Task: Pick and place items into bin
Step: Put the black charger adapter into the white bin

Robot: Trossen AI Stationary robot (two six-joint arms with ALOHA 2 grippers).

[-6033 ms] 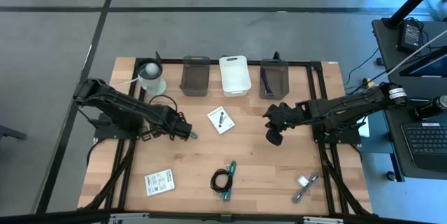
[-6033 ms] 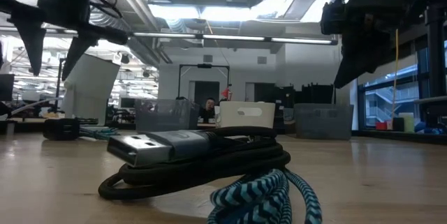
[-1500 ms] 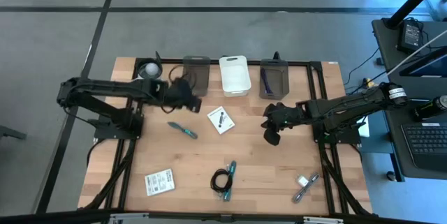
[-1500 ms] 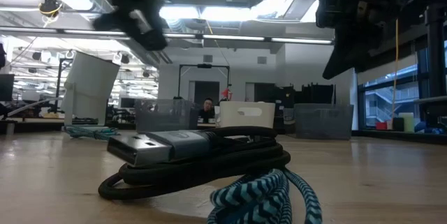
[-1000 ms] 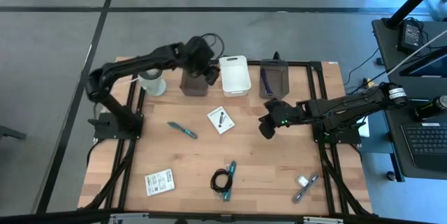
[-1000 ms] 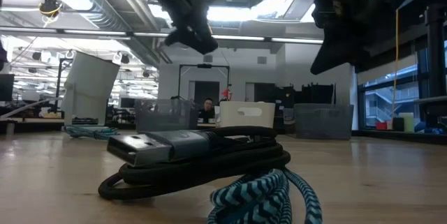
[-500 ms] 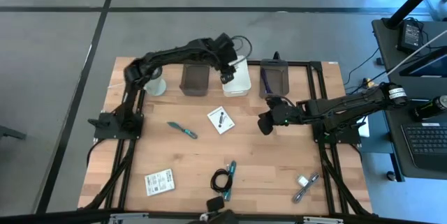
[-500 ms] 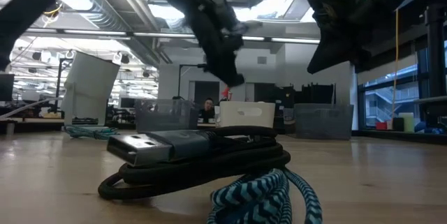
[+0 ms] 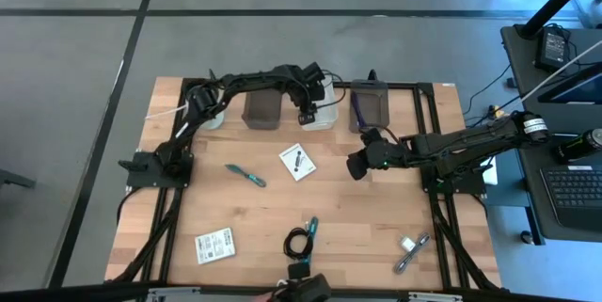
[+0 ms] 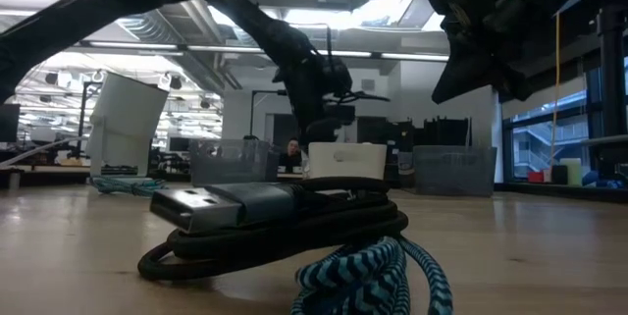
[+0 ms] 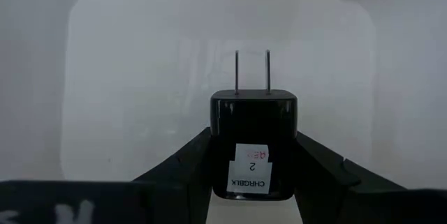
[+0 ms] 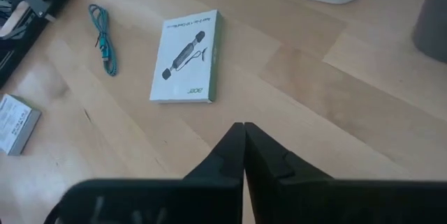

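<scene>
Label "CHRGBLK 2" on black charger (image 11: 254, 144) in left fingers (image 11: 185, 165).

I'm seeing the white bin (image 11: 209, 56) only as a blur behind the charger (image 11: 253, 140), its rim running past the edges. The small packet (image 12: 15, 123) is getting cut off at the frame's side, its print unreadable.

L tool (image 9: 308, 104) over white bin (image 9: 317, 114); R tool (image 9: 356, 166) mid-table.
</scene>
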